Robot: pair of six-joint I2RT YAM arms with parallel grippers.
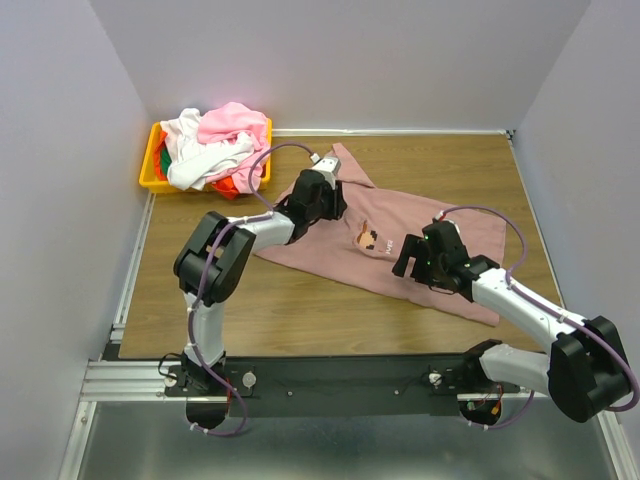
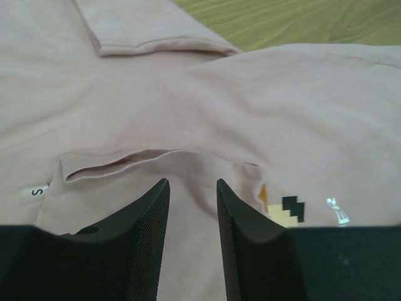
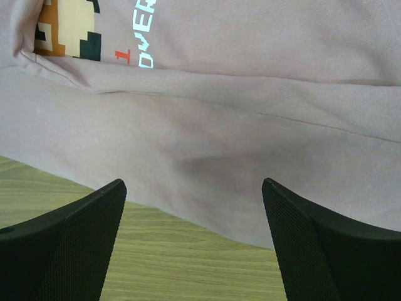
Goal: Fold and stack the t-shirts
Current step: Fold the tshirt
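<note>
Your left arm reaches far forward over the worktop, elbow folded high, and the left gripper is lowered onto the collar end of the mauve-pink t-shirt. Its fingers stand only a narrow gap apart, with flat cloth showing through the gap. Your right arm stretches in from the right. The right gripper sits low over the shirt's near edge with its fingers spread wide and nothing between them.

The wood-grain worktop is closed in by pale grey-lilac walls on three sides, and a metal rail runs along the near edge where both bases are bolted. The mauve-pink t-shirt lies spread at a slant across the middle of the worktop, one sleeve pointing toward the back.

A yellow bin sits in the far left corner, close beside the spread shirt. It is heaped with a light pink tee, a white tee, a red-orange tee and a green tee.

The pixel-art print lies between the two grippers. A small neck label reads "S".
</note>
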